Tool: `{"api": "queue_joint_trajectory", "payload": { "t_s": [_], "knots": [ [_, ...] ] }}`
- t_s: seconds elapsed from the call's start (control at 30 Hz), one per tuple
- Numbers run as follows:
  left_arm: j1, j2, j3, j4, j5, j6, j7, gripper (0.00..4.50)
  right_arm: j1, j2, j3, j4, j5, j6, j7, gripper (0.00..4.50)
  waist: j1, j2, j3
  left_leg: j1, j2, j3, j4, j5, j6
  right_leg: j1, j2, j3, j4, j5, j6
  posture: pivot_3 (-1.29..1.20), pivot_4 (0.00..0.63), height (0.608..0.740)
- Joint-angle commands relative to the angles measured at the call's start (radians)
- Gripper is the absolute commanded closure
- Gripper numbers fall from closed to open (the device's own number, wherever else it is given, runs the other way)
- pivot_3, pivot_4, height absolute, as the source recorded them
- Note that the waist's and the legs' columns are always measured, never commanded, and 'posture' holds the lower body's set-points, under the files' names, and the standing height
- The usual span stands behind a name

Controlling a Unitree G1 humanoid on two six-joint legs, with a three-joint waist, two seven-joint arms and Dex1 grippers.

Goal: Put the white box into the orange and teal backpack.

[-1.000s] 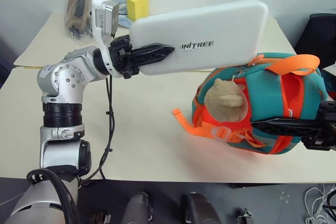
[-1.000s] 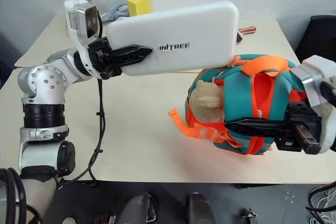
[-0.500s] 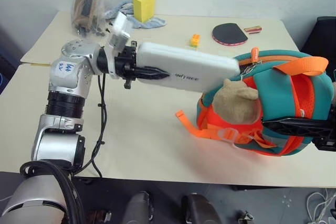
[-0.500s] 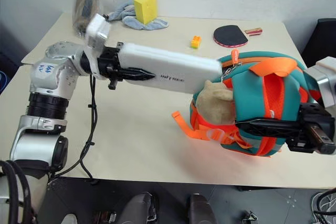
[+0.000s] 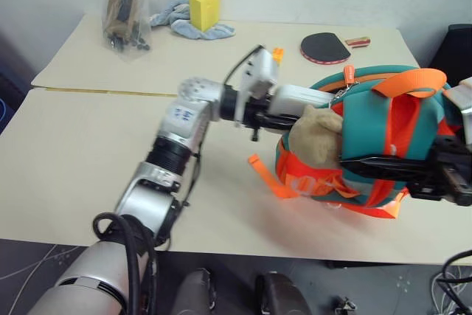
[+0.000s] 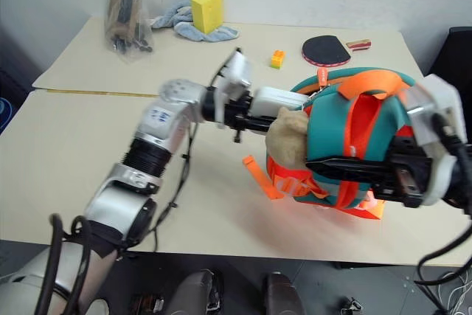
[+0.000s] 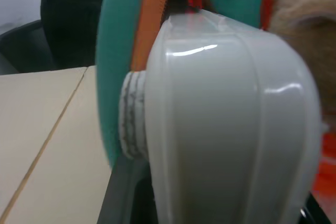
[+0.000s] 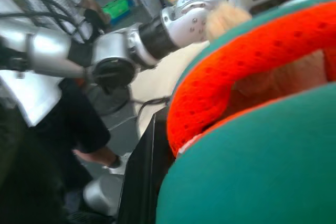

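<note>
The orange and teal backpack (image 5: 380, 127) stands tilted on the table's right side, with a tan plush head (image 5: 313, 134) on its front. My right gripper (image 5: 346, 161) is shut on the backpack, its black fingers (image 6: 354, 168) lying across the teal and orange side. My left gripper (image 5: 271, 117) points level towards the backpack and is shut on the white box (image 5: 299, 97). Just the box's near end pokes out of the opening above the plush head; the rest is hidden inside. In the left wrist view the white box (image 7: 226, 119) passes the teal rim (image 7: 113, 77).
Along the far edge of the beige table (image 5: 74, 153) lie a yellow foam block (image 5: 204, 7) on a blue cloth (image 5: 177, 21), a plastic bag of dark items (image 5: 124, 9), a small orange brick (image 5: 278, 53) and a paddle (image 5: 323, 46). A person in black (image 7: 68, 19) sits beyond.
My left arm has swung right and lower, sliding the white box from above the backpack into its opening, so most of the box is now hidden. The right gripper kept its hold.
</note>
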Motion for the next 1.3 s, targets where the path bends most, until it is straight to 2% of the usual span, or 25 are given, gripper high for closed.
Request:
{"api": "queue_joint_trajectory", "payload": {
  "t_s": [0.03,0.17,0.3,0.4,0.5,0.63,0.73,0.87,1.0,1.17,1.27,1.3],
  "knots": [
    [-0.058,-0.059,0.008,0.042,0.031,-0.015,0.103,2.34,0.012,0.020,-0.007,-0.029,-0.014,-0.035,-0.037,4.50,-0.002,0.000,0.000,0.000,0.000,0.000,0.000,0.000,0.000,0.000,0.000,0.000,0.000,0.000,0.000,0.00,0.150,0.740],
    [-0.041,-0.030,0.033,-0.006,0.007,0.049,0.090,1.22,0.048,0.039,-0.030,-0.059,-0.006,-0.050,-0.078,4.50,-0.005,0.000,0.000,0.002,0.001,0.000,-0.003,0.001,-0.002,0.000,0.002,0.001,0.001,0.000,0.000,0.00,0.150,0.740],
    [0.004,0.159,0.076,-0.125,-0.073,0.204,-0.067,0.04,0.107,0.048,-0.067,-0.085,0.022,-0.056,-0.109,4.50,-0.019,0.000,0.000,0.002,0.003,0.000,-0.003,0.003,-0.004,0.000,0.004,0.001,0.002,0.000,0.000,0.00,0.150,0.740],
    [0.002,0.272,0.115,-0.176,-0.148,0.288,-0.174,0.02,0.139,0.053,-0.079,-0.103,0.037,-0.069,-0.130,4.50,-0.028,0.000,0.000,0.003,0.004,0.000,-0.004,0.003,-0.005,0.000,0.004,0.001,0.002,0.000,0.000,0.00,0.150,0.740],
    [-0.038,0.328,0.160,-0.206,-0.234,0.348,-0.263,0.02,0.155,0.061,-0.081,-0.114,0.047,-0.081,-0.147,4.50,-0.023,0.000,0.000,0.003,0.004,0.000,-0.004,0.003,-0.005,0.000,0.004,0.000,0.001,0.000,0.000,0.00,0.150,0.740],
    [-0.125,0.288,0.180,-0.168,-0.240,0.321,-0.232,0.02,0.161,0.065,-0.071,-0.121,0.041,-0.092,-0.155,4.50,0.005,0.000,0.000,0.001,0.001,-0.002,0.000,0.002,-0.003,0.002,0.001,-0.002,0.000,0.000,0.000,0.00,0.150,0.740],
    [-0.131,0.248,0.133,-0.196,-0.216,0.297,-0.239,0.02,0.154,0.060,-0.064,-0.114,0.040,-0.098,-0.160,4.50,0.002,0.000,0.000,0.001,-0.003,-0.003,0.000,0.002,0.000,0.004,-0.002,-0.002,0.000,0.000,0.001,0.00,0.150,0.740],
    [-0.097,0.249,0.052,-0.294,-0.205,0.333,-0.283,0.02,0.152,0.060,-0.056,-0.116,0.041,-0.103,-0.170,4.50,-0.006,0.000,0.000,0.001,-0.003,-0.003,-0.001,0.002,0.000,0.003,-0.002,-0.001,0.000,0.001,0.001,0.00,0.150,0.740],
    [-0.040,0.250,-0.050,-0.345,-0.096,0.253,-0.228,0.02,0.160,0.062,-0.057,-0.130,0.061,-0.107,-0.187,4.50,-0.007,0.000,0.000,0.002,-0.001,-0.003,-0.003,0.004,-0.002,0.001,0.000,0.000,0.000,0.001,0.001,0.00,0.150,0.740],
    [0.010,0.216,-0.066,-0.390,-0.099,0.282,-0.176,0.02,0.174,0.067,-0.057,-0.144,0.072,-0.117,-0.205,4.50,-0.002,0.000,0.000,0.002,-0.001,-0.003,-0.002,0.004,-0.001,0.003,0.000,0.000,0.000,0.001,0.001,0.00,0.150,0.740],
    [0.025,0.206,-0.073,-0.391,-0.087,0.284,-0.152,0.53,0.180,0.079,-0.049,-0.155,0.069,-0.127,-0.218,4.50,0.002,0.000,0.000,0.002,-0.002,-0.003,-0.001,0.003,0.000,0.003,-0.001,-0.001,0.000,0.001,0.001,0.00,0.150,0.740],
    [0.028,0.206,-0.078,-0.390,-0.081,0.277,-0.150,0.84,0.181,0.082,-0.049,-0.157,0.070,-0.130,-0.221,4.50,0.002,0.000,0.000,0.002,-0.002,-0.003,-0.001,0.003,0.000,0.003,-0.001,-0.001,0.000,0.001,0.001,0.00,0.150,0.740]
  ]
}}
